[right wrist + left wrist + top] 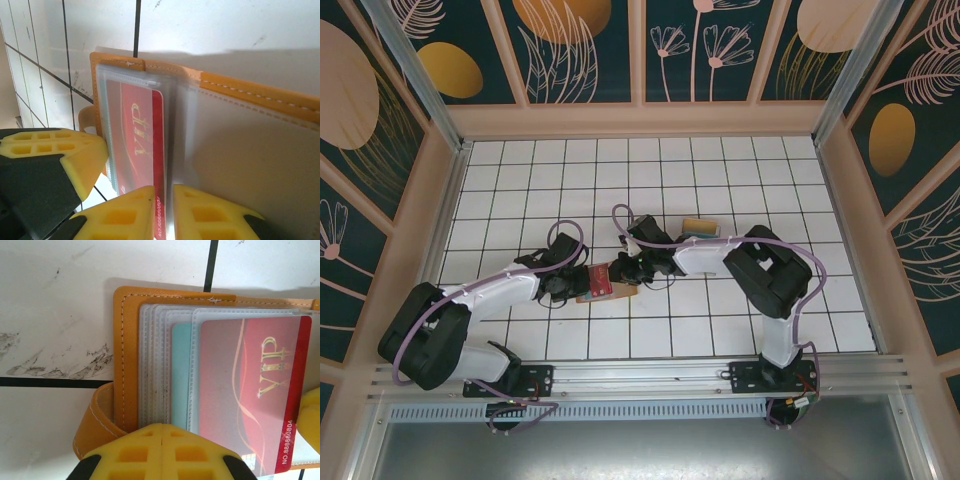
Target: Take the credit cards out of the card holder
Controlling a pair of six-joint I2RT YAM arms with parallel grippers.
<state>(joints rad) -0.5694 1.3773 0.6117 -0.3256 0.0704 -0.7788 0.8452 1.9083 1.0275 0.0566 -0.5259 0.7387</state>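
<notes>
The white tiled bench [720, 170] carries the open card holder [127, 365], which lies flat near the middle, between the two arms. The left hand [162, 442], fingers pressed together, sits at the holder's left side over the clear sleeves. The right hand [164, 212] reaches in from the right, fingers slightly apart, with the edge of the red VIP card [250, 390] in the gap.

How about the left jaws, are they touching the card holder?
Touching. In the right wrist view the left gripper, jaws shut, butts against the card holder at its edge, with no gap showing.
</notes>
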